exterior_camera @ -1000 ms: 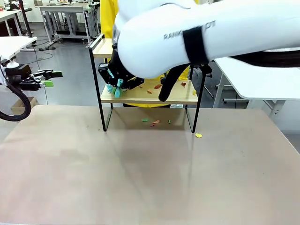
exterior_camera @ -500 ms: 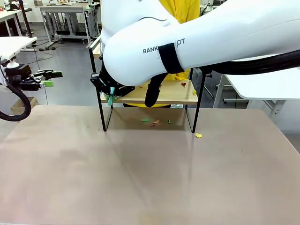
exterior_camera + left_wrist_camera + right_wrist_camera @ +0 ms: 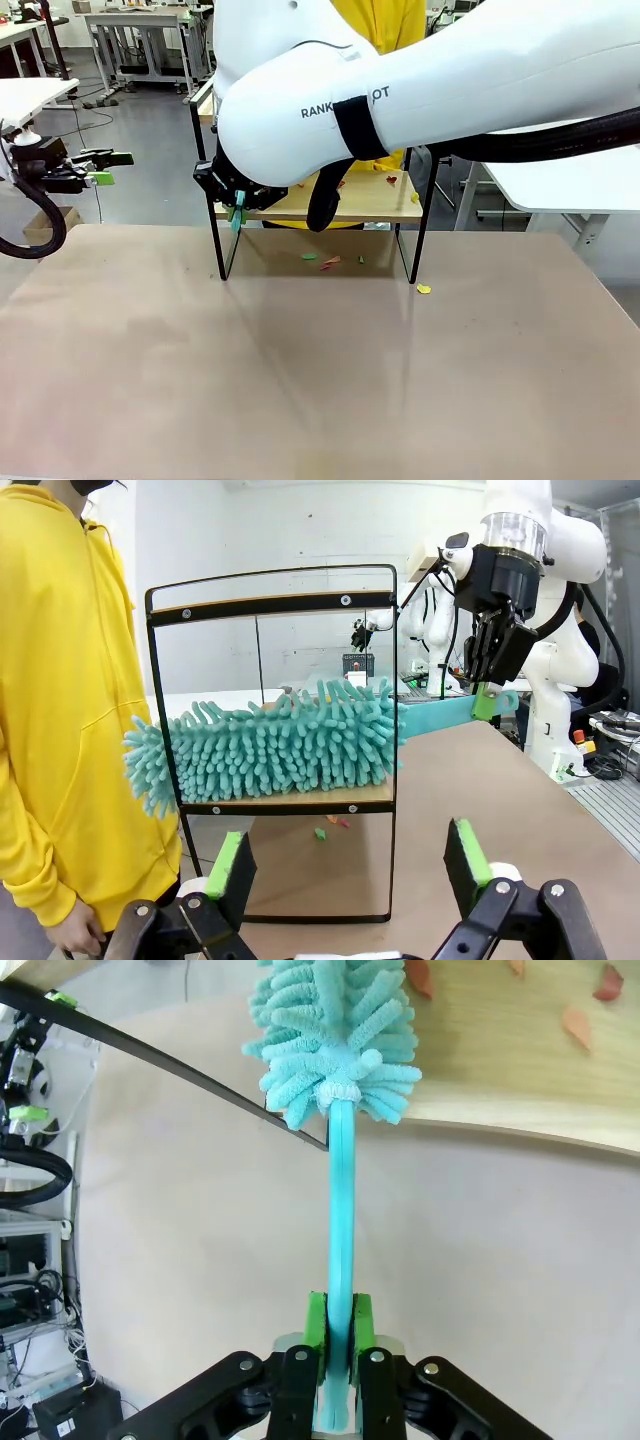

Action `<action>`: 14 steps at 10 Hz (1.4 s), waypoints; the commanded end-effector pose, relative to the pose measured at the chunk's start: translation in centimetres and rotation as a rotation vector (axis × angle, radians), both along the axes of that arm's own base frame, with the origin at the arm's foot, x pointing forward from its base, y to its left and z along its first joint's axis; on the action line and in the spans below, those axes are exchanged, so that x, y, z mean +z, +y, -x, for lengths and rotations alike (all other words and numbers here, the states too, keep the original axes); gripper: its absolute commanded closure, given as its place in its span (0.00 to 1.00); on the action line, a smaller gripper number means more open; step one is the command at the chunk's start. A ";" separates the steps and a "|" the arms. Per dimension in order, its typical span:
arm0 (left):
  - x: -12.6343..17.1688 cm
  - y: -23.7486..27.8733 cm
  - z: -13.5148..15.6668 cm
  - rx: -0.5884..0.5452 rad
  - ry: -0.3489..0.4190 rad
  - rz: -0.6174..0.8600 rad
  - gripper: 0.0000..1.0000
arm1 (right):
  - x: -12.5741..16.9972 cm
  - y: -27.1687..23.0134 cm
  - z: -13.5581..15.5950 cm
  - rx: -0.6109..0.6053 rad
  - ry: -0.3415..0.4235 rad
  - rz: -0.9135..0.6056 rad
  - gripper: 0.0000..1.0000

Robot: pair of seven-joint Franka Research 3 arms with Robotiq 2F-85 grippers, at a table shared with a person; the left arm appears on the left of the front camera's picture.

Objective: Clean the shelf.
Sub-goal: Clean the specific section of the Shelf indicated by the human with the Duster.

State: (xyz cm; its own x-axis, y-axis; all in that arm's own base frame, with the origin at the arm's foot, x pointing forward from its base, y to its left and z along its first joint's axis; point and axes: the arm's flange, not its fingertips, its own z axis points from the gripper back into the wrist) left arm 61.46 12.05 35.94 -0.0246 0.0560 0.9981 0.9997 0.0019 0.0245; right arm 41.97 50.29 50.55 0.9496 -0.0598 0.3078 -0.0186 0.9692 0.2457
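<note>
In the front view we see the shelf (image 3: pixel 378 203) standing at the far middle of the bench (image 3: pixel 300 380), with the bulky white right arm (image 3: pixel 420 90) reaching across in front of it. The right pincer (image 3: pixel 236 208) sits at the shelf's left front leg, level with the lower board, clamped on a teal handle. A few small coloured scraps (image 3: pixel 330 261) lie on the bench beneath the shelf, and a yellow one lies just outside its right leg. The left pincer (image 3: pixel 108 168) hangs well apart at the far left, off the bench, its green pads spread wide with nothing between them. In the left wrist view we look between the left pincer's (image 3: pixel 348 845) gaping fingers at the shelf (image 3: pixel 270 605) from the side. A fluffy teal duster (image 3: pixel 270 745) lies along the lower board, its tip poking out past the frame toward a person in a yellow hoodie (image 3: pixel 60 680). The right pincer (image 3: pixel 490 680) grips the far end of the duster's handle. In the right wrist view the right pincer (image 3: pixel 338 1325) is squeezed tight on the duster's handle (image 3: pixel 340 1210), and the duster head (image 3: pixel 335 1030) rests at the edge of the shelf's wooden board (image 3: pixel 500 1070), where red and orange scraps (image 3: pixel 578 1028) lie.
</note>
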 end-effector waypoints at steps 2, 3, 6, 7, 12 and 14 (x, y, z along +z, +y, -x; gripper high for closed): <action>0.2 0.0 0.2 0.003 -0.012 0.002 0.00 | 0.2 -3.3 0.0 -0.045 0.076 0.028 0.87; 0.2 0.0 0.2 0.003 -0.012 0.002 0.00 | 0.1 -5.2 0.0 -0.064 0.107 0.048 0.87; 0.2 0.0 0.2 0.003 -0.012 0.002 0.00 | 0.3 -10.8 0.1 -0.125 0.183 0.121 0.87; 0.2 0.0 0.2 0.003 -0.012 0.002 0.00 | 0.3 -13.0 0.2 -0.150 0.196 0.135 0.87; 0.2 0.0 0.2 0.003 -0.012 0.002 0.00 | 1.7 -23.2 2.6 -0.302 0.157 0.214 0.87; 0.2 0.0 0.2 0.003 -0.012 0.002 0.00 | 1.4 -22.1 1.1 -0.306 0.172 0.223 0.87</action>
